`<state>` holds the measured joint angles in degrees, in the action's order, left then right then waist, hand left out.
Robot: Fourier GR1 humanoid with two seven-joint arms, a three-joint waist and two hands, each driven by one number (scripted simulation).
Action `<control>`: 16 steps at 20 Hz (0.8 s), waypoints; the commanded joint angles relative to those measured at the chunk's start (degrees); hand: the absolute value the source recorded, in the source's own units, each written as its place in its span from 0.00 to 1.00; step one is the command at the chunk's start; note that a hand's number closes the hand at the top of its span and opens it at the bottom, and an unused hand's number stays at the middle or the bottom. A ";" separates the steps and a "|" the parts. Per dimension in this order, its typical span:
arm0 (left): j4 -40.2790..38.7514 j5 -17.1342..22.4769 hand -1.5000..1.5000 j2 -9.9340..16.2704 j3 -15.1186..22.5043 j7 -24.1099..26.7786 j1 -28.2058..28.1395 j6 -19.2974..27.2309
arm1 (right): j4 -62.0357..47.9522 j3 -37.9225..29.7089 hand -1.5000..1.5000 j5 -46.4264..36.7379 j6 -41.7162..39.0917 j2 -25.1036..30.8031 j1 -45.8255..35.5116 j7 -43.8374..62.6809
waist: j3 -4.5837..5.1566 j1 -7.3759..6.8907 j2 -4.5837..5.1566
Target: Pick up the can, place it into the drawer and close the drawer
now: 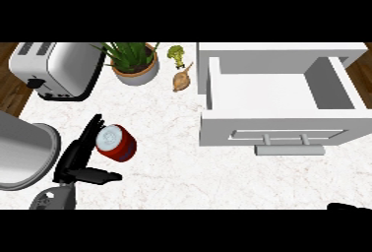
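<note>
The left hand (78, 156), fingers straight and open, is close to the can (115, 143), well left of the open drawer (280, 129); the grasp comes next, I judge.

White marbled desk (218, 172) filling most of the view, with dark wooden floor (13, 93) showing along its left edge. A silver toaster (54, 69) is standing at the far left, a potted plant (136, 61) beside it. A large grey rounded appliance (22, 152) is sitting at the left edge. Light is falling evenly.
</note>
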<state>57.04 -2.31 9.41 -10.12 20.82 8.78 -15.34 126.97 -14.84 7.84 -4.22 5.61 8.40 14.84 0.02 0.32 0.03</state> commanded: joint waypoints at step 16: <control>-33.99 -2.24 0.00 3.95 -3.14 16.16 18.16 0.67 | -3.39 -2.10 0.00 0.53 -3.21 0.58 -1.62 -0.89 | 0.02 0.35 0.13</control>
<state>27.39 -4.21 12.11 -12.93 35.32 23.26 -13.92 126.89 -14.93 6.43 -5.01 4.84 6.78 16.20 0.06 0.53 0.11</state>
